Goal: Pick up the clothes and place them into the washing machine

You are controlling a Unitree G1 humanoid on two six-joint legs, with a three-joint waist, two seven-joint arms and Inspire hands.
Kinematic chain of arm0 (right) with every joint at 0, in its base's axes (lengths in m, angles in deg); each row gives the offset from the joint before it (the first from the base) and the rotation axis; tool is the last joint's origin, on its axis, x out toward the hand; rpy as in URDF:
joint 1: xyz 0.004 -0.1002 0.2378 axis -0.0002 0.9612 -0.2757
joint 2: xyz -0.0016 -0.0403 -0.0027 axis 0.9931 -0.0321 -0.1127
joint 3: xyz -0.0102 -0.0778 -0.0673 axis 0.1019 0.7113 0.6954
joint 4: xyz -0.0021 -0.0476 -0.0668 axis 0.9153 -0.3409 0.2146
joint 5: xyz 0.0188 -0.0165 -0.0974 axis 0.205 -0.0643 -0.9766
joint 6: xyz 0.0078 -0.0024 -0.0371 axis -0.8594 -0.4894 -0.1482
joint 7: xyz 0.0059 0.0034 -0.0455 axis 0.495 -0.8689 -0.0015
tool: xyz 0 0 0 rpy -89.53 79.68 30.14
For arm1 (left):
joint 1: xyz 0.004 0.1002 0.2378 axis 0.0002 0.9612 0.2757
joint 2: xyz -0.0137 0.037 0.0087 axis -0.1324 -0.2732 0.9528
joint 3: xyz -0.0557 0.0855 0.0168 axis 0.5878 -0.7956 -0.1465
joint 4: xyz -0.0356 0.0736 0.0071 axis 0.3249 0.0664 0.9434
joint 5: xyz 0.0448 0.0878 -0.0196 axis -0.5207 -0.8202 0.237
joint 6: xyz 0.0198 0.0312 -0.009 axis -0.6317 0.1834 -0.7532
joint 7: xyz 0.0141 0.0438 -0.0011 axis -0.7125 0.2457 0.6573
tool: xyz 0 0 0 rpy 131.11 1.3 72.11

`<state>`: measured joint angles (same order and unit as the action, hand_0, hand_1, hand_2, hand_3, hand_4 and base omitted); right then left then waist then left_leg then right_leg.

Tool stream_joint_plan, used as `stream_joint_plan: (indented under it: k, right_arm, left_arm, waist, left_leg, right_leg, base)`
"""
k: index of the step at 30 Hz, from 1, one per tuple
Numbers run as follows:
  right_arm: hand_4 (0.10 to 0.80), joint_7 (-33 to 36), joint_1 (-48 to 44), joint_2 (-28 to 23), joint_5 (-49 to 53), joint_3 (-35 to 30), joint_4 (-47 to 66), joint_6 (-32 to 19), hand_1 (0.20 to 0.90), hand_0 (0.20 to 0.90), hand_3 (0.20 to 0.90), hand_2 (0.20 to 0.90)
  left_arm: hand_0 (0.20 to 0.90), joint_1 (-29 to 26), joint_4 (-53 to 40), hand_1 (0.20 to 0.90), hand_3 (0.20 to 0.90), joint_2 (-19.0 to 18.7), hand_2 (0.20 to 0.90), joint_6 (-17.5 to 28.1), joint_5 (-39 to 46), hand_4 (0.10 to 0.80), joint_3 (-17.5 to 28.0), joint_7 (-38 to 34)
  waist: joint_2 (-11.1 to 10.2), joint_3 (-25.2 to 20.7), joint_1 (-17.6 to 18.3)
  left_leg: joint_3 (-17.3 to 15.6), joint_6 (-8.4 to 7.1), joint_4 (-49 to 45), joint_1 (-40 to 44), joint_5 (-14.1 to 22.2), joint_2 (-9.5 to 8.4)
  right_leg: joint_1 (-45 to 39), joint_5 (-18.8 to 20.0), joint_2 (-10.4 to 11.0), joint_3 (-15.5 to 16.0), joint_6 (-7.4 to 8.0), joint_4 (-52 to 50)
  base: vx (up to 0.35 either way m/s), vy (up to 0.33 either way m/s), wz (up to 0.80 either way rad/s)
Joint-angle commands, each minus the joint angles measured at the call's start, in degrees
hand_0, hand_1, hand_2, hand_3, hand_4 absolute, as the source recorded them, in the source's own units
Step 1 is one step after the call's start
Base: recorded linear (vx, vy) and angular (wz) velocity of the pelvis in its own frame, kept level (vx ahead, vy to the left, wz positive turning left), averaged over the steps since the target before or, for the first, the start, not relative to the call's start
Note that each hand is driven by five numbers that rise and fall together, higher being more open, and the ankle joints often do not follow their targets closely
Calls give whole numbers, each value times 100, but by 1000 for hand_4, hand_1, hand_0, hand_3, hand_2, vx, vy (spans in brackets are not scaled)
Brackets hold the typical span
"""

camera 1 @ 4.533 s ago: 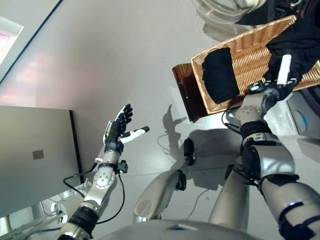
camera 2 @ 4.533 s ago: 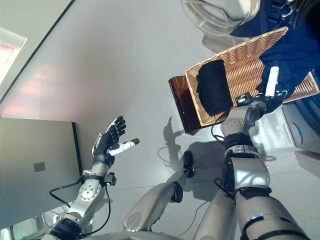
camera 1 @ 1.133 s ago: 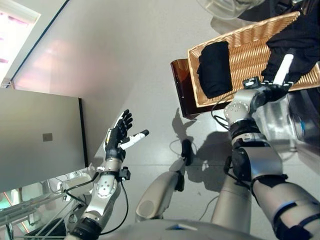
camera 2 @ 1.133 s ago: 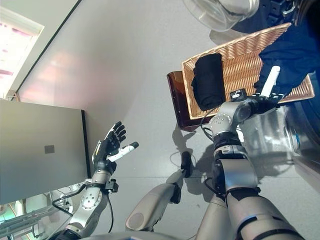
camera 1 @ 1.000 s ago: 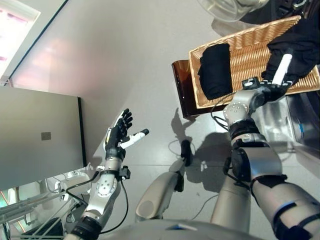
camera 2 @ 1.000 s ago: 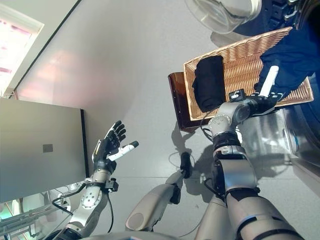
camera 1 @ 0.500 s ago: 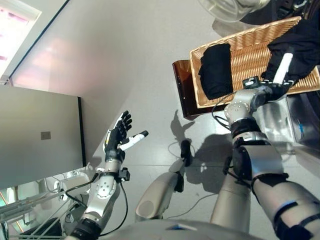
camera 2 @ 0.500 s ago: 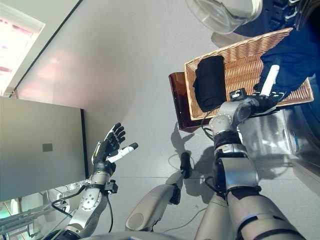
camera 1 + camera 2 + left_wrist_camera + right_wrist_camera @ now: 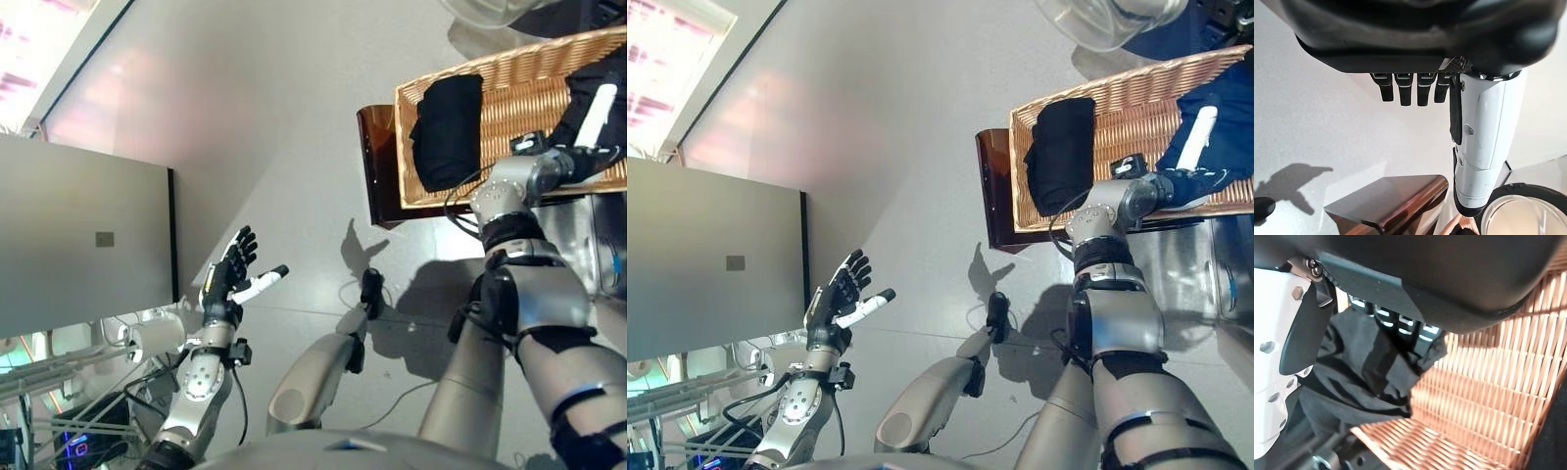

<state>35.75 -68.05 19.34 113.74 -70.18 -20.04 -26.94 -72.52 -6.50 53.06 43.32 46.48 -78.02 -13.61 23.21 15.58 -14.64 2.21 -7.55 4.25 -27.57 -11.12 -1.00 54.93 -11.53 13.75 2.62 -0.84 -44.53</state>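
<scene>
So the wicker basket [image 9: 509,108] sits at 2 o'clock holding a folded black garment [image 9: 448,132] and dark blue clothes [image 9: 1227,122]. Right hand [image 9: 1187,171] has fingers [image 9: 1396,328] straight at that cloth, probably to lift. Left hand [image 9: 233,279] spread, empty.

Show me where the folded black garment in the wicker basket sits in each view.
Left eye view: folded black garment, basket's left end.
Right eye view: same.
Left wrist view: not in it.
Right wrist view: cannot tell; other dark cloth shows.
Shared landmark: wicker basket.
</scene>
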Motion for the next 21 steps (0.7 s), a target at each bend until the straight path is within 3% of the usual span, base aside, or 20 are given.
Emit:
stream_joint_plan:
  k: [1,3,8,15,16,17,20,21]
  right_arm:
    - [800,-92,-874,-664,-616,626,20,133,900,900,900,900]
    - [800,-102,-952,-758,-639,654,-55,200,900,900,900,900]
    - [800,-92,-993,-1116,-543,531,-80,186,900,900,900,900]
    - [800,-33,-1174,-1717,-882,750,338,188,900,900,900,900]
    - [800,-82,-1419,-2185,-1037,992,619,196,900,900,900,900]
    - [800,-78,-1460,-2201,-1037,1026,607,203,900,900,900,900]
    - [800,150,-1608,-2605,-1206,1061,963,60,900,900,900,900]
    - [800,306,-1678,-3025,-1407,1057,1288,-27,900,900,900,900]
  left_arm:
    - [900,-386,-483,900,900,-489,900,534,-65,800,193,-258]
    - [900,-350,-551,900,900,-472,900,529,-62,800,222,-256]
    - [900,-341,-680,900,900,-503,900,569,-100,800,267,-248]
    - [900,-395,-697,900,900,-524,900,619,-108,800,386,-264]
    - [900,-368,-661,900,900,-541,900,638,-22,800,422,-218]
    - [900,-388,-652,900,900,-520,900,640,-10,800,421,-207]
    - [900,-443,-511,900,900,-501,900,620,48,800,375,-193]
    - [900,-468,-421,900,900,-524,900,629,47,800,367,-193]
  waist:
    - [81,54,-150]
    - [110,4,-190]
    - [188,-16,-198]
    - [208,-144,-134]
    - [158,-200,-77]
    - [154,-228,-90]
    - [138,-288,56]
    - [55,-356,211]
  left_leg:
    - [71,-101,29,277,339,-7]
    - [115,-97,61,330,449,-42]
    - [281,-141,75,306,403,-133]
    - [314,-133,75,382,439,-225]
    - [267,-136,69,383,346,-217]
    - [250,-136,75,433,430,-225]
    - [175,-108,67,523,379,-208]
    - [117,-117,61,625,398,-227]
  right_leg:
    - [-865,334,43,-119,525,1450]
    - [-794,70,103,-178,564,1208]
    - [-741,-109,232,-175,534,947]
    - [-845,-72,204,-241,536,1072]
    - [-862,162,171,-244,531,1191]
    - [-928,22,174,-270,550,1214]
    - [-1081,268,122,-252,538,1430]
    - [-1260,328,110,-264,538,1616]
  base:
    - [80,-16,10]
    - [92,-39,20]
    - [-4,-48,12]
    - [36,7,12]
    - [51,35,8]
    - [-22,74,7]
    - [64,59,1]
    - [54,34,-16]
